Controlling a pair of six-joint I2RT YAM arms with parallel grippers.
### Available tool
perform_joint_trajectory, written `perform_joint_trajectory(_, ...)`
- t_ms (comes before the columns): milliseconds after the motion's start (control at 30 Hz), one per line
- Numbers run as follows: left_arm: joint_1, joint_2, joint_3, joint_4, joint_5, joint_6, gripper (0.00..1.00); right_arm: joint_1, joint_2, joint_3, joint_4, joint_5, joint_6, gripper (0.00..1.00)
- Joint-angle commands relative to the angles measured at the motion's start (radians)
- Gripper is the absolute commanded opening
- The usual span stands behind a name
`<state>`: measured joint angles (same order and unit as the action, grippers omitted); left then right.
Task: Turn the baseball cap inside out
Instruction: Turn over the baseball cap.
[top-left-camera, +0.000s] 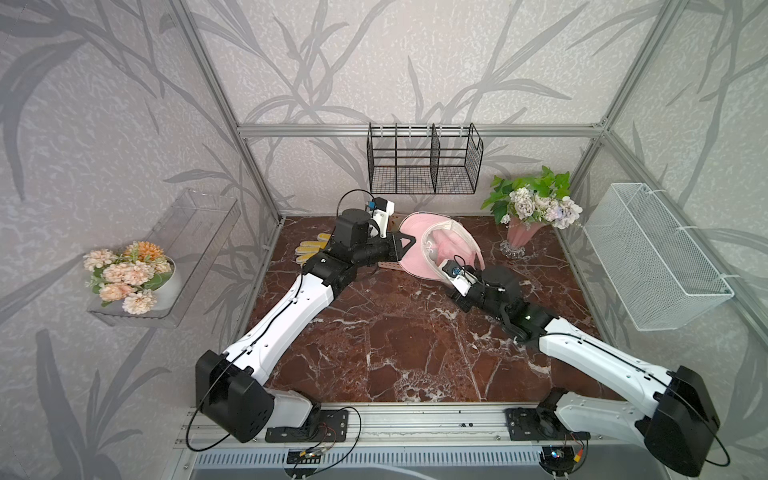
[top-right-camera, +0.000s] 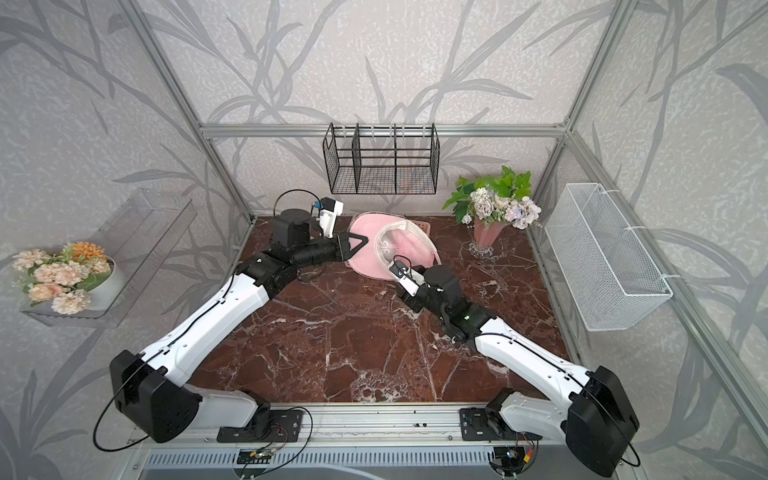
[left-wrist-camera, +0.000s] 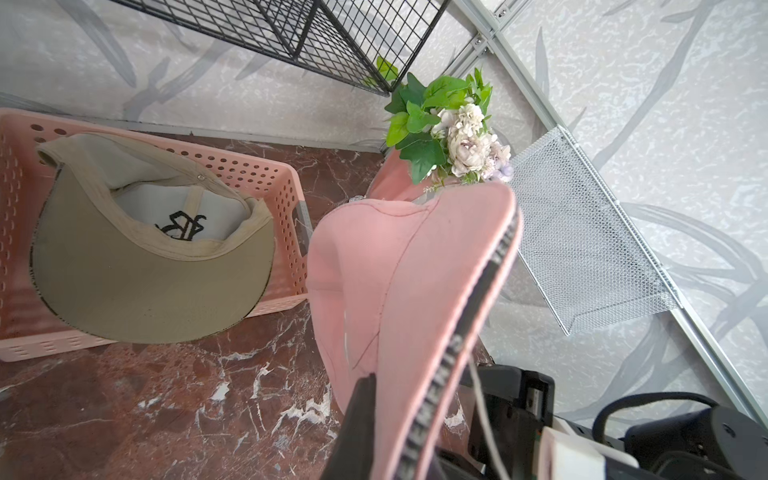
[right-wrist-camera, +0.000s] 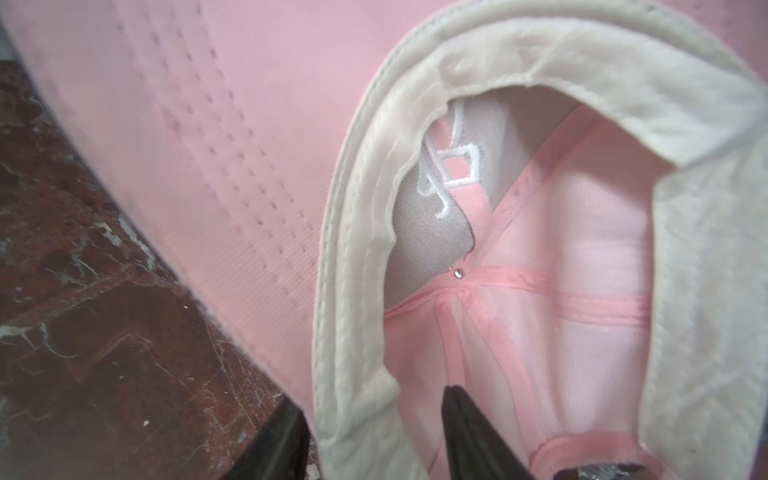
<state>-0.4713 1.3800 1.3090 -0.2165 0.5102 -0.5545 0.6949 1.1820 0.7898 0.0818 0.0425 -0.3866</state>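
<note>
Clamped with left hand (top-left-camera: 409, 242) on brim of pink baseball cap (left-wrist-camera: 399, 266), held between both hands. Straddling its white sweatband (right-wrist-camera: 357, 216) with right hand (right-wrist-camera: 370, 399), jaws apart: one finger (right-wrist-camera: 469, 432) inside crown, one outside.

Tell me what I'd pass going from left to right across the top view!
First peach flowers in a white bowl → yellow gloves → pink cap → pink vase of flowers → white mesh basket.
</note>
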Motion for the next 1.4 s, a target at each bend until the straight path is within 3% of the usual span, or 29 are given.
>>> perform_joint_trajectory(0, -0.003, 0.014, 0.069, 0.016, 0.062, 0.007, 0.00, 0.006, 0.025, 0.011, 0.003, -0.018, -0.031, 0.39)
perform_joint_trajectory(100, 0.000, 0.048, 0.138, -0.041, 0.073, 0.064, 0.00, 0.006, 0.045, 0.027, -0.065, -0.111, 0.001, 0.26)
perform_joint_trajectory(300, -0.002, 0.126, 0.297, -0.191, 0.092, 0.299, 0.00, 0.005, 0.088, 0.063, -0.215, -0.313, 0.067, 0.18)
perform_joint_trajectory(500, -0.002, 0.161, 0.366, -0.280, 0.069, 0.440, 0.00, -0.010, 0.084, 0.049, -0.256, -0.360, 0.126, 0.14)
perform_joint_trajectory(567, -0.004, 0.164, 0.362, -0.279, 0.080, 0.447, 0.00, -0.014, 0.060, 0.040, -0.241, -0.330, 0.144, 0.22)
perform_joint_trajectory(633, -0.005, 0.166, 0.353, -0.282, 0.089, 0.446, 0.00, -0.015, 0.009, 0.020, -0.193, -0.275, 0.178, 0.46)
perform_joint_trajectory(700, -0.007, 0.160, 0.338, -0.283, 0.088, 0.447, 0.00, -0.015, -0.048, -0.009, -0.118, -0.222, 0.202, 0.57)
perform_joint_trajectory(833, -0.010, 0.153, 0.319, -0.298, 0.070, 0.460, 0.00, -0.015, -0.141, -0.021, -0.061, -0.190, 0.242, 0.66)
perform_joint_trajectory(967, -0.019, 0.151, 0.316, -0.303, 0.122, 0.462, 0.00, -0.015, -0.160, -0.021, 0.020, -0.119, 0.302, 0.66)
perform_joint_trajectory(1033, -0.030, 0.152, 0.311, -0.301, 0.135, 0.456, 0.00, -0.015, -0.141, -0.018, 0.072, -0.059, 0.336, 0.61)
perform_joint_trajectory(1200, -0.048, 0.162, 0.296, -0.288, 0.199, 0.424, 0.00, -0.012, -0.059, 0.008, 0.194, 0.022, 0.363, 0.25)
perform_joint_trajectory(1367, -0.069, 0.153, 0.268, -0.235, 0.264, 0.367, 0.00, 0.010, 0.044, 0.070, 0.224, 0.133, 0.353, 0.11)
